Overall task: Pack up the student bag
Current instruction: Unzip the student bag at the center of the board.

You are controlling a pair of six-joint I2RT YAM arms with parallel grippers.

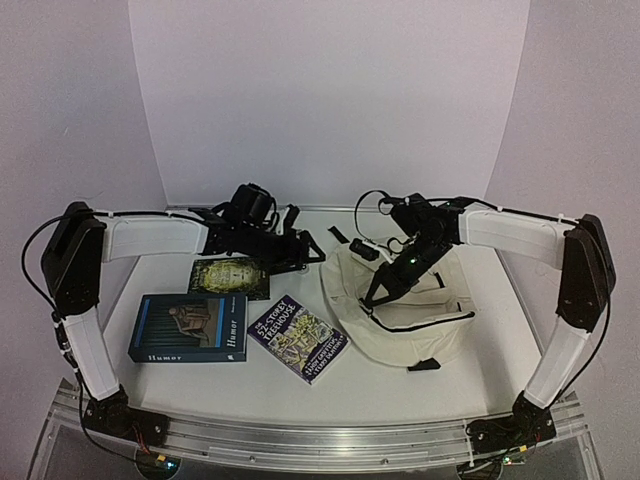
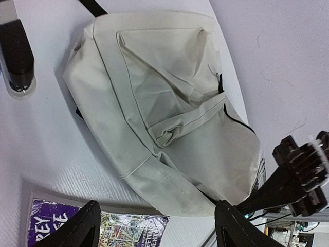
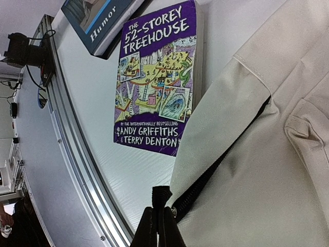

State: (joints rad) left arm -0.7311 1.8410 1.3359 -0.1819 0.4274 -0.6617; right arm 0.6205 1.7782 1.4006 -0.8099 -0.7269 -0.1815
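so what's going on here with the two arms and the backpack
The robot is partway into packing the student bag, which lies on its right side. The right gripper has its fingers pinched on the bag's black zipper tab, apparently to work the zip. The left gripper hovers open facing the bag, holding nothing. The Humor book, the Treehouse book and a dark-covered book lie unpacked to the left.

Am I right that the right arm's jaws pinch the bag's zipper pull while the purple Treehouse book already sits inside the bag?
Not quite: the purple Treehouse book lies on the table beside the student bag, not inside it, as the right wrist view shows; the rest holds.
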